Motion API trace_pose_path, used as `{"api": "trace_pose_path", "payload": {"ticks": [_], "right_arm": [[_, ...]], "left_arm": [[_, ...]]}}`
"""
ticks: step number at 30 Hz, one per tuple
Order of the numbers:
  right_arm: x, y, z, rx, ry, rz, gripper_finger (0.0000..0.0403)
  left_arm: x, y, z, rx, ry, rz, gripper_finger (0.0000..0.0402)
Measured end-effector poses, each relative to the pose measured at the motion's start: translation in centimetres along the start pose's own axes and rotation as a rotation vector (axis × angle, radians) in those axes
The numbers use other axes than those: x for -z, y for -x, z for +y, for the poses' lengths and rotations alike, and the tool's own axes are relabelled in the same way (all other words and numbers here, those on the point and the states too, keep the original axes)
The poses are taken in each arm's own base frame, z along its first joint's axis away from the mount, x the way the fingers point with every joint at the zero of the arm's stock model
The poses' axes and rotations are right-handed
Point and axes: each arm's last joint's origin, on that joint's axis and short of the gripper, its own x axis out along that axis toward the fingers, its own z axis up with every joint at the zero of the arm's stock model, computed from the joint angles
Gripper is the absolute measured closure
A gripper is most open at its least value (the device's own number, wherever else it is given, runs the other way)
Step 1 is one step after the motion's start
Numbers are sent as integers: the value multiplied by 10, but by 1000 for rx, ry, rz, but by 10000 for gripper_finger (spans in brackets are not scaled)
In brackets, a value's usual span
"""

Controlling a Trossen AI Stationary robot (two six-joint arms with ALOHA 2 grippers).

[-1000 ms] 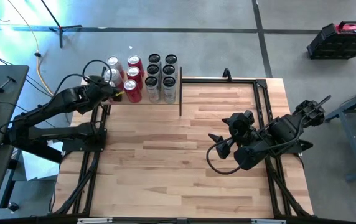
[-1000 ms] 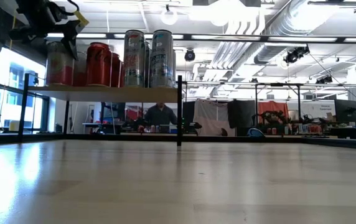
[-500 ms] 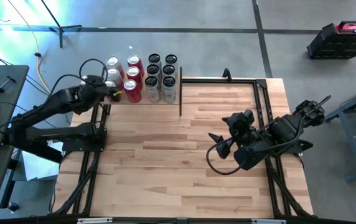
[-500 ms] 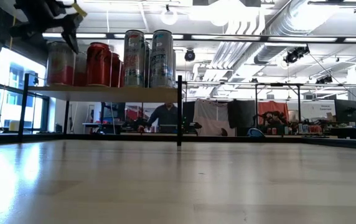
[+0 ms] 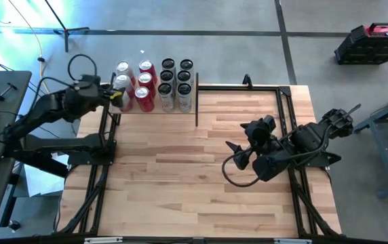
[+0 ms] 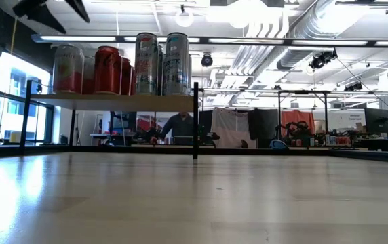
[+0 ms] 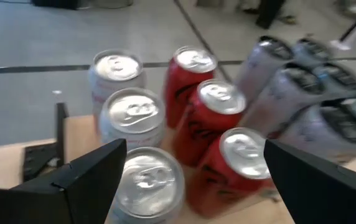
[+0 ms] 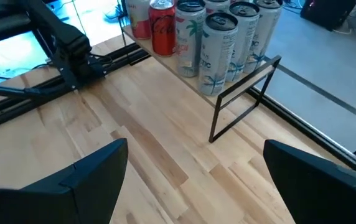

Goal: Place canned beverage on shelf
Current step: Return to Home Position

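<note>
While cans (image 5: 146,80) line the shelf (image 6: 112,102), the left tool (image 5: 117,97) hovers alongside, splayed.

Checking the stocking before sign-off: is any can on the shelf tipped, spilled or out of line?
Nothing stands out. The pink cans, red cans and silver cans all stand upright in straight rows on the shelf; no spill shows.

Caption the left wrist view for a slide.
Open left gripper looking down on three pink cans, three red cans and tall silver cans.
</note>
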Motion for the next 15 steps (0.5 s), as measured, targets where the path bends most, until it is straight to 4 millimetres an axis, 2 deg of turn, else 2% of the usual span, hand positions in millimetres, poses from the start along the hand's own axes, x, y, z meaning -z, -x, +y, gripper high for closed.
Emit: {"api": "trace_pose_path", "payload": {"ticks": [6, 11, 15], "right_arm": [[0, 10, -3, 5, 95, -63, 43], [-10, 33, -27, -27, 118, -120, 48], [-15, 44, -45, -67, 138, -113, 63]], "left_arm": [[-12, 14, -10, 176, 35, -27, 30], [-15, 18, -29, 364, 37, -104, 30], [-10, 19, -42, 477, -7, -156, 30]]}}
